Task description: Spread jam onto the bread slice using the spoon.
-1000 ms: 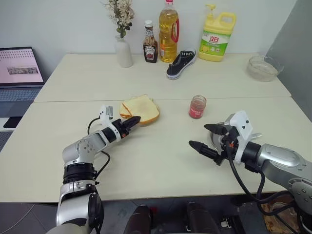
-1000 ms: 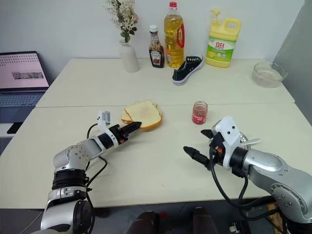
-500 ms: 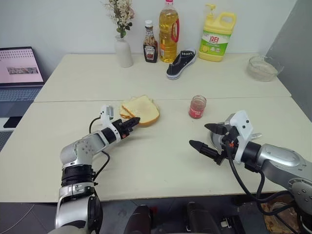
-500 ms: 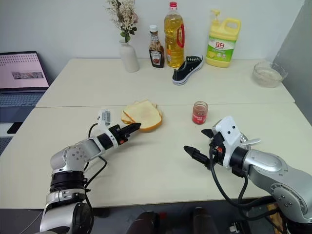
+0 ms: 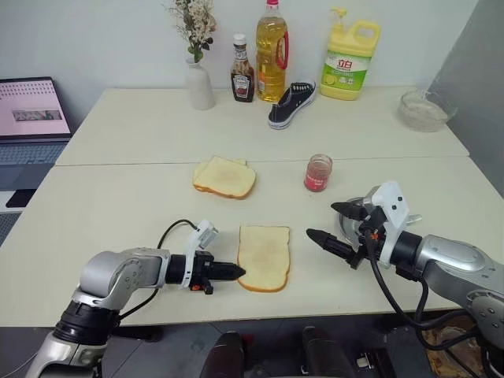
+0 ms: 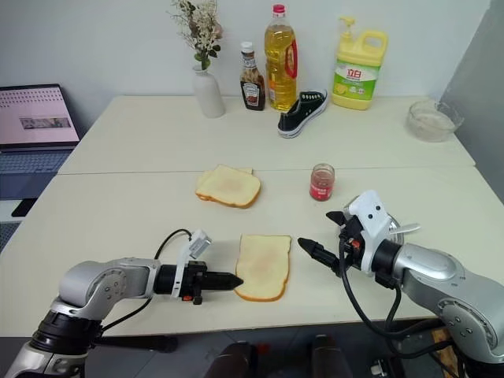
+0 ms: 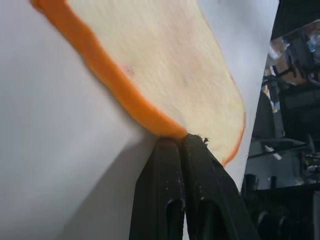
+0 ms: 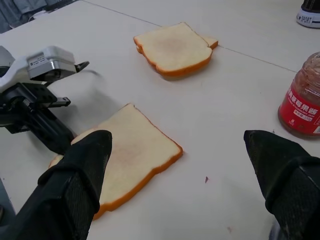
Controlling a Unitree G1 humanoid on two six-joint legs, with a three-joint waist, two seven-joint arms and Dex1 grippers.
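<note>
Where readable, shoe [image 8: 311, 17] says SPORT, jam [image 5: 318, 172] red-labelled

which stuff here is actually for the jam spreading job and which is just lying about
For the job: bread slice, jam jar, spoon.
Lying about: bread pile, sauce bottle, oil bottle, detergent jug, shoe, vase, glass bowl, laptop.

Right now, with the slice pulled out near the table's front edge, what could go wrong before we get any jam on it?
1. The left gripper is shut with its tips against the bread slice's left edge; pushing further could tear it or shove it off the table edge.
2. The jam jar stands just beyond the open right gripper; a careless reach may tip it.
3. The spoon isn't clearly visible, so the right gripper has nothing to spread with yet.
</note>
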